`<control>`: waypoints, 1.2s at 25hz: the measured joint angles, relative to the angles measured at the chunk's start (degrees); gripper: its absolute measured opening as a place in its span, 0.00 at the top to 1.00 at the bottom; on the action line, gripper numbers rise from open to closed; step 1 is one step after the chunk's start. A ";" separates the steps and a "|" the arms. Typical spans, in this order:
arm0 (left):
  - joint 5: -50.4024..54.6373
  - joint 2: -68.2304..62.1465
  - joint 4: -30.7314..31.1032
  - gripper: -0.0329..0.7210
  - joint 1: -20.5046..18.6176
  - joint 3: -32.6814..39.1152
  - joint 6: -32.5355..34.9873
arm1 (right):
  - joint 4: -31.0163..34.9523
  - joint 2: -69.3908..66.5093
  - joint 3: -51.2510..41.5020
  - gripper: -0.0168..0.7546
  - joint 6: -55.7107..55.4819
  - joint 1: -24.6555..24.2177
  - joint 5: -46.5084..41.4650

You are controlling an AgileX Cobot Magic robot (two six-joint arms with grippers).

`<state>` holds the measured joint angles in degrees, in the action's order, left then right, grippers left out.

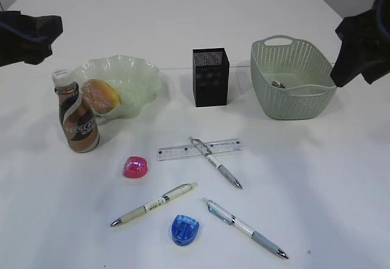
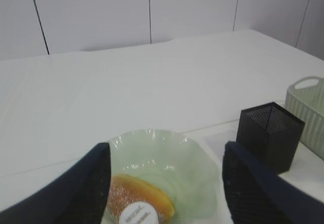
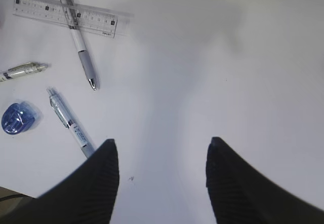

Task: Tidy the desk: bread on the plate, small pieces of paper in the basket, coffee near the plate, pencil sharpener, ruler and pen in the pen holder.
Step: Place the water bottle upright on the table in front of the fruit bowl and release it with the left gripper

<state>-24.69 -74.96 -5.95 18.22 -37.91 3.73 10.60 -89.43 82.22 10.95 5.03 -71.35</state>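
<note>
the bread (image 1: 100, 96) lies in the plate (image 1: 137, 74), tipped against its near left wall, and the coffee (image 1: 77, 118) stands upright just in front of the plate's left edge, touching or almost touching it. the pen holder (image 1: 211, 77) stands upright at the middle of the desk (image 1: 183, 19), between the plate and the basket (image 1: 292, 92); a few small scraps of paper (image 1: 278, 84) lie on the basket floor.

nearer the camera, the ruler (image 1: 183, 151) lies flat with 1 pen (image 1: 216, 163) resting slantwise across it. a pink pencil sharpener (image 1: 135, 167) sits to the left of the ruler, apart from it. a second pen (image 1: 155, 204) and a third pen (image 1: 245, 227) lie in front, with a blue pencil sharpener (image 1: 184, 229) between them.

the left gripper (image 2: 164, 176) is held level in front of the plate and bread with its jaws spread wide, grasping nothing. the right gripper (image 3: 162, 176) hangs over bare desk to the right of the pens, jaws likewise apart and empty.
</note>
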 joint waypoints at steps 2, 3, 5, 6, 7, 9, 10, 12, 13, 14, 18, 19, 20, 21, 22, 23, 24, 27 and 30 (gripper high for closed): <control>5.54 2.94 0.02 0.31 0.00 0.00 0.00 | 0.00 0.00 0.00 0.41 0.00 0.00 0.00; 8.86 4.43 0.02 0.31 0.00 0.00 0.00 | 0.00 0.00 0.00 0.41 0.00 0.00 0.00; 15.78 6.93 0.12 0.31 0.00 0.00 0.00 | 0.00 0.00 0.00 0.41 0.00 0.00 0.00; 18.58 8.15 0.12 0.31 0.00 0.00 0.00 | 0.00 0.00 0.00 0.41 0.00 0.00 0.00; 21.82 9.25 0.16 0.31 0.00 0.00 0.00 | 0.00 0.00 0.00 0.41 0.00 0.00 0.00; 27.34 10.99 0.26 0.31 0.00 0.00 0.00 | 0.00 0.00 0.00 0.41 0.10 0.00 0.00; 30.22 11.81 0.26 0.31 0.00 0.00 0.00 | 0.00 0.00 0.00 0.41 0.10 0.00 0.00; 35.80 13.16 0.03 0.31 0.00 0.00 0.00 | 0.00 0.00 0.00 0.41 0.10 0.00 0.00; 38.11 13.81 -0.20 0.31 0.00 0.00 0.00 | 0.00 0.00 0.00 0.41 0.10 0.00 0.00; 40.85 14.31 -0.73 0.31 0.00 0.00 0.00 | 0.00 0.00 0.00 0.41 0.21 0.00 0.00; 50.58 15.95 -3.49 0.31 0.00 0.00 0.00 | 0.00 0.00 0.00 0.41 1.43 0.00 0.00; 52.52 16.07 -3.84 0.31 0.00 0.00 0.00 | 0.00 0.00 0.00 0.41 1.71 0.00 0.00; 53.71 16.19 -4.22 0.31 0.00 0.00 0.00 | 0.22 0.00 0.00 0.41 2.52 0.00 0.00; 54.73 16.28 -4.52 0.31 0.00 0.00 0.00 | 0.81 0.00 0.00 0.41 3.53 0.00 0.00; 55.37 16.28 -4.59 0.31 0.00 0.00 0.00 | 0.81 0.00 0.00 0.41 3.53 0.00 0.00; 55.78 16.28 -4.73 0.31 0.00 0.00 0.00 | 2.25 0.00 0.00 0.41 5.31 0.00 0.00; 56.03 16.28 -4.87 0.31 0.00 0.00 0.00 | 3.12 0.00 0.00 0.41 6.41 0.00 0.00; 57.03 16.28 -5.00 0.31 0.00 0.00 0.00 | 5.87 -0.11 0.00 0.41 9.56 0.26 0.00; 57.98 16.28 -5.07 0.31 0.00 -0.14 -0.28 | 6.45 -1.44 0.00 0.41 12.93 2.31 0.23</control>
<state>33.29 -58.67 -11.03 18.22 -38.05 3.45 17.05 -90.87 82.22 23.87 7.34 -71.12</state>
